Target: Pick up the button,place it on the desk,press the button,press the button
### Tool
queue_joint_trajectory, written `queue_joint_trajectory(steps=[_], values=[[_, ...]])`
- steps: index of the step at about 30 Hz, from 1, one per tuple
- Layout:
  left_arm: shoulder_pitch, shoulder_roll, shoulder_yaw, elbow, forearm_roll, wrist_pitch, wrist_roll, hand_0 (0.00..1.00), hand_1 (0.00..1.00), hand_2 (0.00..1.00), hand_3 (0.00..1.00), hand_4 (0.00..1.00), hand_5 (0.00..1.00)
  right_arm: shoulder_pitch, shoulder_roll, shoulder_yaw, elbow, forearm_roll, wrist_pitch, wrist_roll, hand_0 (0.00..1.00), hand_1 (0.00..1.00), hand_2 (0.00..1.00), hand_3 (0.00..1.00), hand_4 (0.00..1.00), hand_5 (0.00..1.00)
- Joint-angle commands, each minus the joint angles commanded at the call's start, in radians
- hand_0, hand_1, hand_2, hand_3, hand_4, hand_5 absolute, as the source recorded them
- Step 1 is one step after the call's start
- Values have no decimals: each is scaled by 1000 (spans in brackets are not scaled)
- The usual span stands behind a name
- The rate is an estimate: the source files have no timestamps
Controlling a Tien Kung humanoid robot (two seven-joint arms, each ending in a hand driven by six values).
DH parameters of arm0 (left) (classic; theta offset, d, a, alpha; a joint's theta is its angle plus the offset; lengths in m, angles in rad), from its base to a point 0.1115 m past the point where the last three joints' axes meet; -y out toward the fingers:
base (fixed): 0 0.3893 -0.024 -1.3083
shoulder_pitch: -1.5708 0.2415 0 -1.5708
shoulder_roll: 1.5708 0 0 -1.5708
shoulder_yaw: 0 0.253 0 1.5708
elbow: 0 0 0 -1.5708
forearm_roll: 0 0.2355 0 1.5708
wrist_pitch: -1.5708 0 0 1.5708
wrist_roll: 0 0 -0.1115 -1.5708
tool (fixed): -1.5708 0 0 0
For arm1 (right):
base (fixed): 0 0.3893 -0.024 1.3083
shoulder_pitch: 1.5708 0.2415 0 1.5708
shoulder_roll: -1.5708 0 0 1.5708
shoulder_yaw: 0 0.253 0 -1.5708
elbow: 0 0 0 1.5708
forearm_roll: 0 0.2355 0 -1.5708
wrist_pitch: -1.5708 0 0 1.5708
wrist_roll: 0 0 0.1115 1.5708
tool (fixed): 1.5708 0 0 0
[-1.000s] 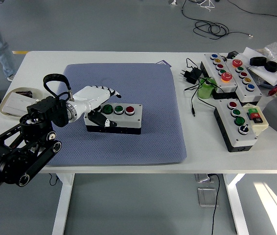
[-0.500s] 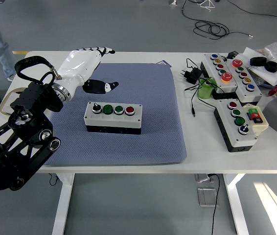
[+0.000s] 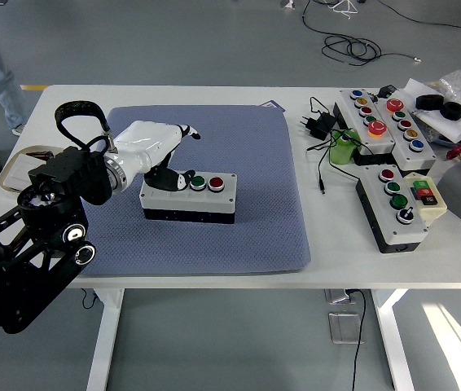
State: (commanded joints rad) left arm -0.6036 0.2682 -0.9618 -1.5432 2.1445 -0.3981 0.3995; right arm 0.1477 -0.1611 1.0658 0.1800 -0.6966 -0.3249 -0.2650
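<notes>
Fingers (image 3: 180, 177) of the left hand (image 3: 159, 155) curl above the left end of the button box (image 3: 188, 196), black tips clear of its top there; the hand grips nothing. The box lies flat on the blue mat (image 3: 255, 204), near the mat's middle. One green and one red button show to the right of the fingertips; whatever sits beneath the hand is hidden.

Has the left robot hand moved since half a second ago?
Yes. The left robot hand has risen above the left end of the button box.
</notes>
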Motion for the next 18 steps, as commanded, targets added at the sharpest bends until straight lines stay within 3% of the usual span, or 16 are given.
queue_joint_trajectory(steps=[6,18], values=[[-5,0,34,-2,8,-69,9,2,22,126,860,650,337,1,-1,2,0,-2,1,0,787,797,817,751,412,479],[-17,0,59,10,20,-97,13,2,27,124,828,641,329,4,-2,3,0,-4,1,0,787,797,817,751,412,479]])
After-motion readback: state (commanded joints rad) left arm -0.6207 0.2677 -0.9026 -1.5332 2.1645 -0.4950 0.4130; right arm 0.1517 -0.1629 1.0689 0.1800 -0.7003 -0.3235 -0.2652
